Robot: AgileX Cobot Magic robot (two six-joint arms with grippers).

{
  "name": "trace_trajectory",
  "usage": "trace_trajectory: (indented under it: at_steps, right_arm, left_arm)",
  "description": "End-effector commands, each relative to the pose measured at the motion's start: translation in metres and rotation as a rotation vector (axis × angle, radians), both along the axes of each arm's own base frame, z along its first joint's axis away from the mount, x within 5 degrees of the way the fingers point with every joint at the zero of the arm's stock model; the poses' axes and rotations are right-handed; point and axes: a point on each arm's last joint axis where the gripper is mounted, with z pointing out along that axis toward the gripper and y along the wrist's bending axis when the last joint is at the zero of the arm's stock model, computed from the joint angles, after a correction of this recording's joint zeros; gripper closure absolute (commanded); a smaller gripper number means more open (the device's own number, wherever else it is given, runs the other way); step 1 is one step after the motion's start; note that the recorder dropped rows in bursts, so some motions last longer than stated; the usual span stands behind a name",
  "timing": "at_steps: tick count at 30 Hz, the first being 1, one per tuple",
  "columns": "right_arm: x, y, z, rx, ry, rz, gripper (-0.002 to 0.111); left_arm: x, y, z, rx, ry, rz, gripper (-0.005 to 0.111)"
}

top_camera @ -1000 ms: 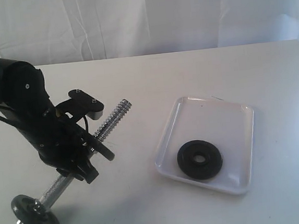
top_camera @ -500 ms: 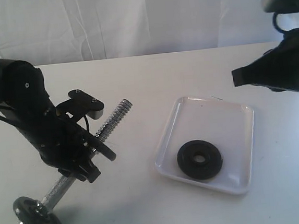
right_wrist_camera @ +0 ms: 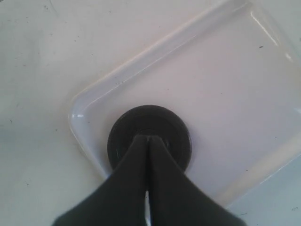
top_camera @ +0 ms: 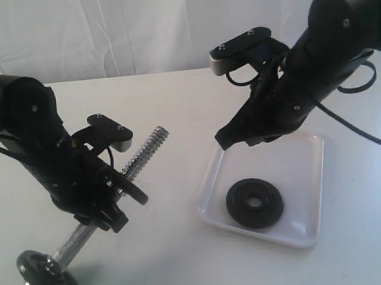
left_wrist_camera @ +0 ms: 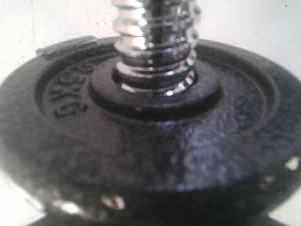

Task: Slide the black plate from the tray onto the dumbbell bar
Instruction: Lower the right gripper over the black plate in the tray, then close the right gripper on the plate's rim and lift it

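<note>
The black plate [top_camera: 254, 203] lies flat in the near left part of the white tray [top_camera: 292, 160]. My right gripper [top_camera: 227, 141] hovers above the tray's far left part, shut, with nothing in it. In the right wrist view its closed fingertips [right_wrist_camera: 148, 138] point at the middle of the black plate [right_wrist_camera: 123, 136] in the tray [right_wrist_camera: 225, 94]. My left gripper [top_camera: 123, 207] is shut on the dumbbell bar [top_camera: 144, 150], held tilted with its free threaded end pointing toward the tray. A thin black disc [top_camera: 47, 275] sits near the bar's low end. Another disc [left_wrist_camera: 150, 141] on the bar [left_wrist_camera: 155, 42] fills the left wrist view.
A white tabletop [top_camera: 173, 97] carries everything, with a white cloth backdrop [top_camera: 167, 24] behind. The right arm's body [top_camera: 329, 50] spans the air above the tray's far side. A gap of table lies between the bar's free end and the tray's left rim.
The right arm came in from the right and swung down and left over the tray, ending above the black plate. The left arm and bar have barely moved.
</note>
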Motion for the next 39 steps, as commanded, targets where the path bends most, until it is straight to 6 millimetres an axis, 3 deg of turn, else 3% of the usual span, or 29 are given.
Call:
trace_trajectory:
  at_steps: [1,4,7,10,13,14,26,39]
  right_arm:
    - [0.007,0.004,-0.009,-0.024,0.029,-0.002,0.108]
    - [0.011,0.006,-0.019,-0.037,0.055,-0.002,0.106]
    - [0.014,0.008,-0.03,-0.051,0.082,-0.002,0.09]
    - [0.016,0.009,-0.038,-0.063,0.102,0.0,0.054]
    - [0.018,0.01,-0.047,-0.074,0.124,-0.001,0.007]
    - [0.019,0.01,-0.05,-0.08,0.131,0.003,0.004]
    - [0.025,0.014,-0.083,-0.114,0.223,-0.022,0.004]
    - [0.029,0.016,-0.103,-0.136,0.259,-0.022,0.004]
  left_arm:
    - [-0.002,-0.004,0.023,-0.096,-0.04,0.037,0.107]
    - [-0.002,-0.004,0.023,-0.101,-0.037,0.04,0.107]
    - [-0.003,-0.004,0.023,-0.103,-0.035,0.041,0.107]
    - [-0.003,-0.004,0.023,-0.103,-0.035,0.041,0.107]
    - [-0.003,-0.004,0.023,-0.103,-0.035,0.041,0.107]
    - [-0.003,-0.004,0.023,-0.103,-0.035,0.041,0.107]
    - [-0.003,-0.004,0.023,-0.103,-0.035,0.041,0.107]
    - [-0.003,-0.004,0.023,-0.103,-0.035,0.041,0.107]
